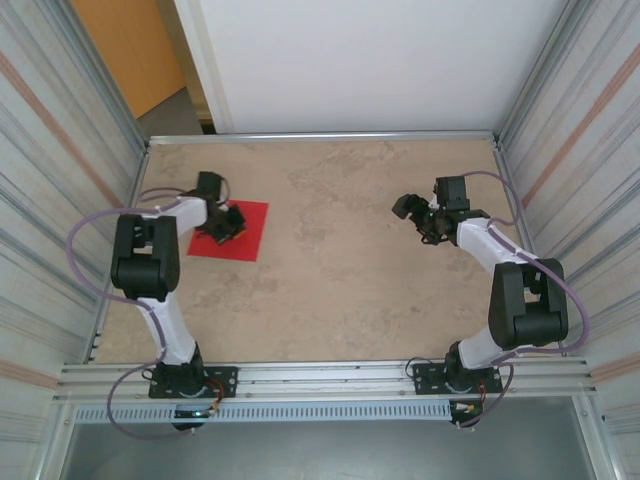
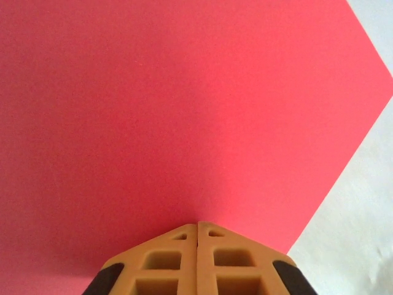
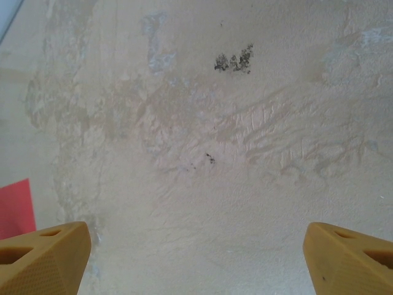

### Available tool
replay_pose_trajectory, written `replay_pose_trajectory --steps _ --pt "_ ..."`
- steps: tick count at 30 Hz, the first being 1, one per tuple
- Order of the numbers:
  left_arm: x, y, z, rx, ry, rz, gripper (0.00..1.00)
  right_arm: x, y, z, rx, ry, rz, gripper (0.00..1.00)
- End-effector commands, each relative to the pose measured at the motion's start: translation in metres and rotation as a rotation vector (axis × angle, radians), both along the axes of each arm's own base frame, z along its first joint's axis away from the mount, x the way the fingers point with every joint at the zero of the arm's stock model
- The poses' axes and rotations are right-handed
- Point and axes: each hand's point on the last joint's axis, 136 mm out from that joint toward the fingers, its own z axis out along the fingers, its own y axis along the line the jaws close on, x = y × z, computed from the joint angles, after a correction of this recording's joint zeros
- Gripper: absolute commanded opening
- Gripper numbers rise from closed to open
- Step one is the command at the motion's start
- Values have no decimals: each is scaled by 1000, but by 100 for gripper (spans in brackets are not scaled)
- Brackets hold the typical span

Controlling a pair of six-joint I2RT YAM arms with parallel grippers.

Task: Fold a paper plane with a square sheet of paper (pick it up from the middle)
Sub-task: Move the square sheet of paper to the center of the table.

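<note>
The square sheet of paper lies flat on the table at the left, bright red and unfolded. My left gripper rests on its middle part. In the left wrist view the paper spreads flat under the left gripper, whose two orange fingers are pressed together with their tips against the sheet; no pucker or pinched fold shows between them. My right gripper hovers over bare table at the right, open wide. In the right wrist view the right gripper has nothing between its fingers, and a corner of the paper shows at the left edge.
The tan mottled table is boxed in by corrugated metal walls on the left and right, with a white panel behind. A metal rail runs along the near edge by the arm bases.
</note>
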Motion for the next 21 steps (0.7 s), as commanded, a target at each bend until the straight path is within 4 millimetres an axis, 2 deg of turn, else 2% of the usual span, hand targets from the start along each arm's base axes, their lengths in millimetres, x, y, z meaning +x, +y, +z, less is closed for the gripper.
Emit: replay_pose_trajectory --steps 1,4,8,11,12,15,16,18,21 --pt "-54 -59 -20 -1 177 -111 0 -4 -4 -3 -31 27 -30 89" --pt "-71 -119 -19 -14 183 -237 0 -8 2 -5 -16 32 -23 89" --pt "-96 -178 -16 -23 172 -397 0 -11 26 1 33 -4 84 87" --pt "-120 -209 -13 -19 159 -531 0 -13 39 2 -15 -10 146 86" --pt "-130 -216 -12 -19 153 -577 0 -13 43 2 -28 -5 170 85" --pt "-139 -218 2 -29 120 -622 0 -15 62 2 -34 9 261 77" --pt "-139 -217 12 -46 107 -616 0 -16 70 2 -35 13 294 72" --pt "-136 -213 40 -103 71 -581 3 -21 87 -4 -61 53 360 56" --pt "-134 -197 73 -133 1 -519 8 -34 119 -16 -77 113 471 42"
